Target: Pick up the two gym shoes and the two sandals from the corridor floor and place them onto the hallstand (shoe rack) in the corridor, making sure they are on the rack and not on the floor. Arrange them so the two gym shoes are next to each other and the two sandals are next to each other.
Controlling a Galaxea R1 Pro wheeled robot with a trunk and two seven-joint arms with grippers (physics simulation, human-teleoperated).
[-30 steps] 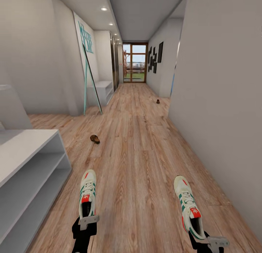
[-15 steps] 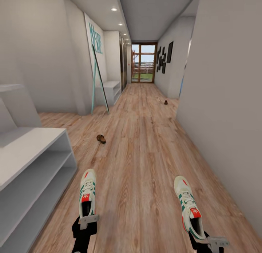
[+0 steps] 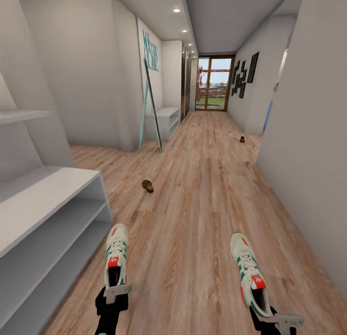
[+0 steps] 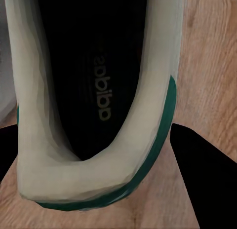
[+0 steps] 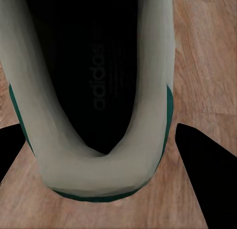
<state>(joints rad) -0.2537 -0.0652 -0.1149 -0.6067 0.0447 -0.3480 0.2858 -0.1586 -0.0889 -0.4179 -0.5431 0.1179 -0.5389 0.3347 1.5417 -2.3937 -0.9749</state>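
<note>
Each of my grippers holds one white gym shoe by its heel, toe pointing away, above the corridor floor. My left gripper is shut on the left gym shoe, whose heel rim sits between the black fingers. My right gripper is shut on the right gym shoe, whose heel also lies between its fingers. One brown sandal lies on the floor ahead, and another sandal lies far off by the right wall. The pale grey hallstand stands at my left.
A smaller white bench and a leaning teal-framed mirror stand along the left wall further on. A grey wall runs close on my right. A glass door ends the corridor.
The view has swung left: the hallstand fills more of the picture and the door and sandals sit further right. Both shoes stay in the same place in my grippers.
</note>
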